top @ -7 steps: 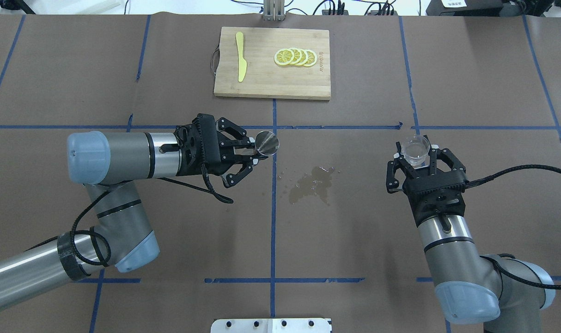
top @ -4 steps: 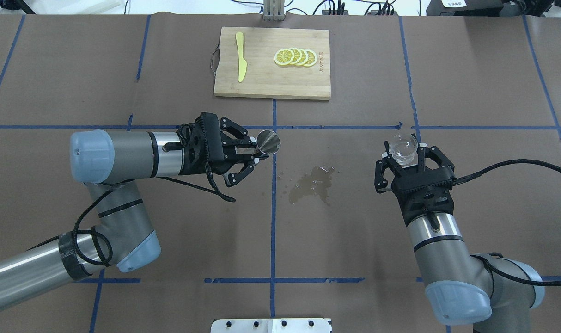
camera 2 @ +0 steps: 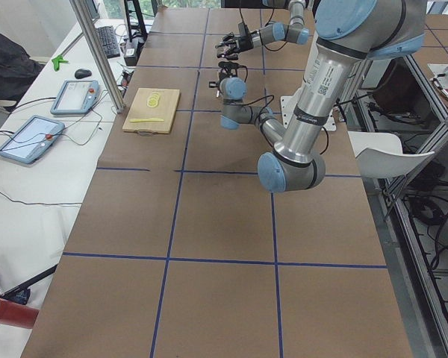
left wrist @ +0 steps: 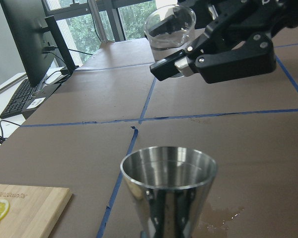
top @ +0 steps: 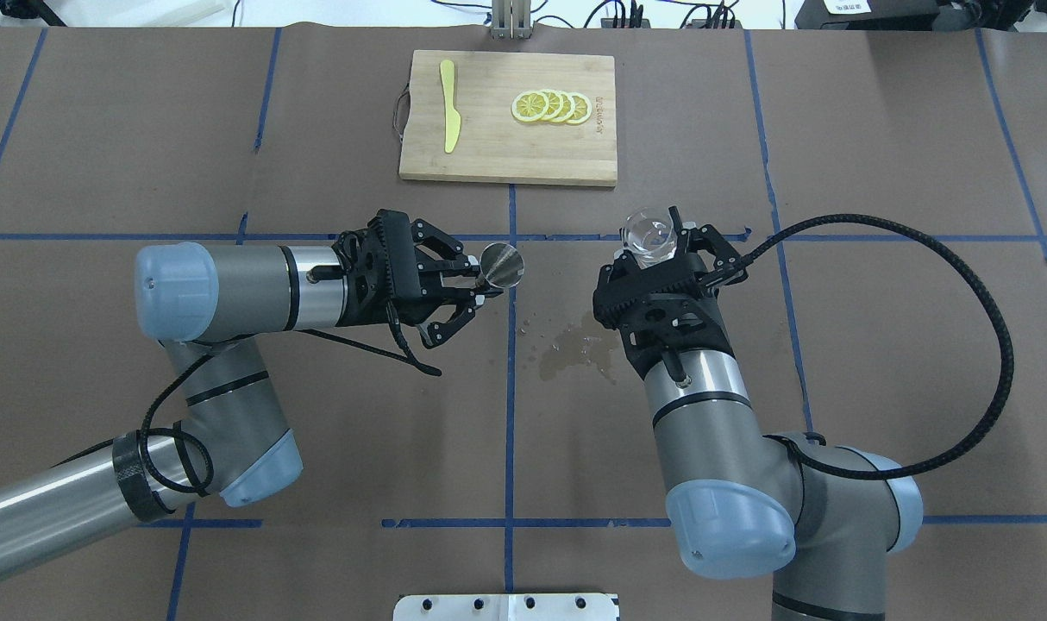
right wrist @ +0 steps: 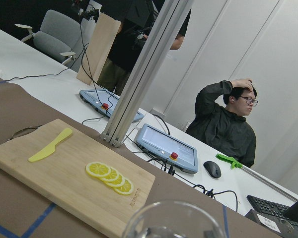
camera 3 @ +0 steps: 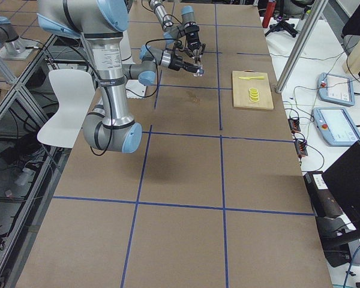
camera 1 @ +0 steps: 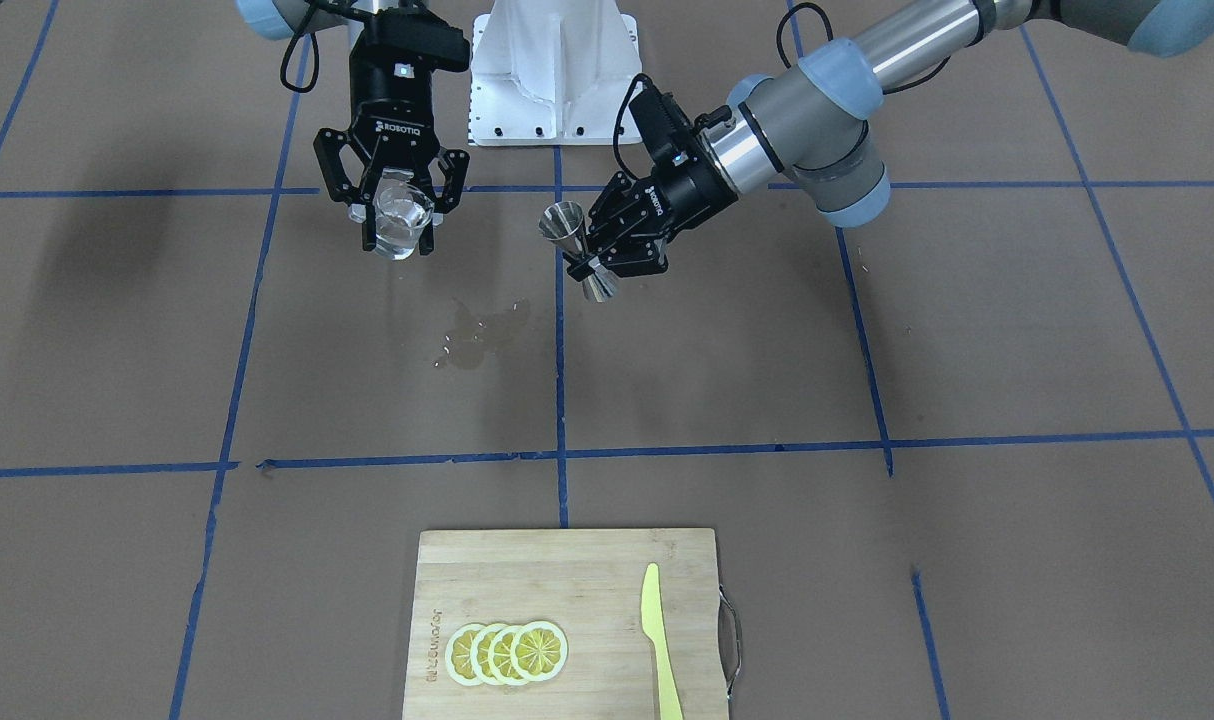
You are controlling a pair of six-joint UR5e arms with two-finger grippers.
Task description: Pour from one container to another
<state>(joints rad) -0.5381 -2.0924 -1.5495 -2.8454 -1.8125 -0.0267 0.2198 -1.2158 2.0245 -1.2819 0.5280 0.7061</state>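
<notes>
The small clear glass cup [top: 651, 235] holds some clear liquid and sits upright between the fingers of my right gripper [top: 659, 247], which is shut on it. My left gripper [top: 476, 283] is shut on the narrow waist of the steel jigger [top: 499, 264], holding it upright above the table with its open cone up. The cup hangs to the right of the jigger, a clear gap apart. The cup is held higher than the jigger [camera 1: 575, 248]. In the left wrist view the jigger's mouth [left wrist: 169, 171] looks empty, with the cup [left wrist: 170, 27] beyond it.
A wet spill [top: 579, 345] darkens the brown paper between the arms, partly under my right wrist. A wooden cutting board [top: 489, 151] at the far side carries lemon slices [top: 551, 106] and a yellow knife [top: 448, 103]. A seated person [right wrist: 228, 124] shows beyond the table.
My right arm has carried the glass cup left and farther across the table, closing on the jigger. The left gripper and jigger have barely moved.
</notes>
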